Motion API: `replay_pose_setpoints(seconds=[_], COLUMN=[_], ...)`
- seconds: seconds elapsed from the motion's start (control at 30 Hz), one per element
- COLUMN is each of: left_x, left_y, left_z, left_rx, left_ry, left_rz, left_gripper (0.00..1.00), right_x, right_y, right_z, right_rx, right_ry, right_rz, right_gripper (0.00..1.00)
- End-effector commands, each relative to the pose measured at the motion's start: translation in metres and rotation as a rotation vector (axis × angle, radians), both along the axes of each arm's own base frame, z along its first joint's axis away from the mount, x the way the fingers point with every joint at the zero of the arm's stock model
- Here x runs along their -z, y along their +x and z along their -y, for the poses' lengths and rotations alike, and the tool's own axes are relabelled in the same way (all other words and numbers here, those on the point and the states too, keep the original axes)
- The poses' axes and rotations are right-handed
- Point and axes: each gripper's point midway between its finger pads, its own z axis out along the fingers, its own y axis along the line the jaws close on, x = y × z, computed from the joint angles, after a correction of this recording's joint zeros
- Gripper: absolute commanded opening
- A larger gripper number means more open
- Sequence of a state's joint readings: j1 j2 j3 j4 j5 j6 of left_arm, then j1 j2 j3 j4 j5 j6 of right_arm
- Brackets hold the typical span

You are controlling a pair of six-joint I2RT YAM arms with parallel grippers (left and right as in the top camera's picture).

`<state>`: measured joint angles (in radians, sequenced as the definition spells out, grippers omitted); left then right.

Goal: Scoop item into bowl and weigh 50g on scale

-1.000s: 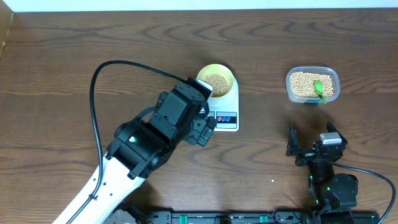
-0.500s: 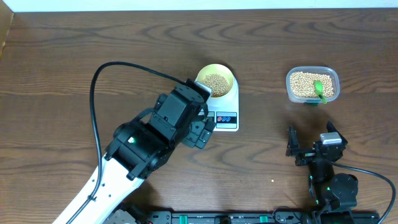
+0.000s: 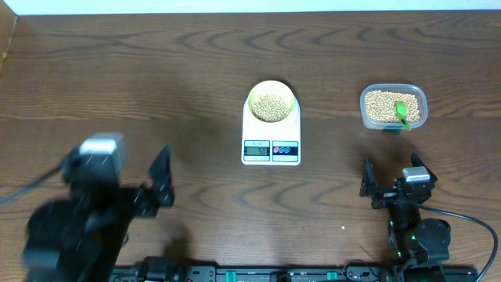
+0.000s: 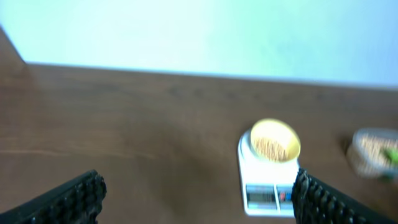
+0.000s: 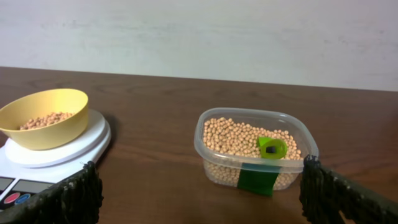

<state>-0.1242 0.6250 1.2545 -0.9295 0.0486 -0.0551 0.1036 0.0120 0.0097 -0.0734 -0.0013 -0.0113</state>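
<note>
Left fingers (image 3: 162, 176) now far from bowl (image 3: 251, 102)

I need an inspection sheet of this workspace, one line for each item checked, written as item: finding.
Surface: dark wood-grain table.
Job's things: yellow bowl holding beans sits on the white scale; display lit, digits too small to read.
Clutter: clear tub of more beans, green scoop inside.
End effectors: left end effector open, empty; right end effector open, empty.
Cables: black cable beside the right arm.
Surroundings: pale wall behind the table.
</note>
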Motion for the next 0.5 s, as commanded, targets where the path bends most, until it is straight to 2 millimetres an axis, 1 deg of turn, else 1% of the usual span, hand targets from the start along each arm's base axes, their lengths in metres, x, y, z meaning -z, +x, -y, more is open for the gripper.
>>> replay_pose_setpoints(seconds=[0.0, 0.03, 0.13, 0.37, 0.47], left_x=[0.012, 0.015, 0.028, 0.085, 0.102], left_y=[-0.015, -0.017, -0.017, 0.000, 0.009], left_z=[-0.006, -0.010, -0.014, -0.008, -0.004], left_rx=[-0.025, -0.049, -0.070, -0.014, 0.025], left_ry=[-0.042, -0.042, -0.052, -0.062, -0.059], left_rz=[0.045, 0.077, 0.173, 0.340, 0.401], left_gripper=[0.98, 0.98, 0.98, 0.98, 0.98], right_x=[0.001, 0.001, 0.001, 0.001, 0.001], right_y=[0.000, 0.000, 0.000, 0.000, 0.000], right_z=[-0.002, -0.002, -0.002, -0.002, -0.002], right_rx=[-0.011, -0.011, -0.011, -0.011, -0.011], right_ry=[-0.008, -0.008, -0.009, -0.008, -0.009], right_rz=[0.002, 0.002, 0.002, 0.002, 0.002], right_gripper=[0.99, 0.99, 0.99, 0.99, 0.99])
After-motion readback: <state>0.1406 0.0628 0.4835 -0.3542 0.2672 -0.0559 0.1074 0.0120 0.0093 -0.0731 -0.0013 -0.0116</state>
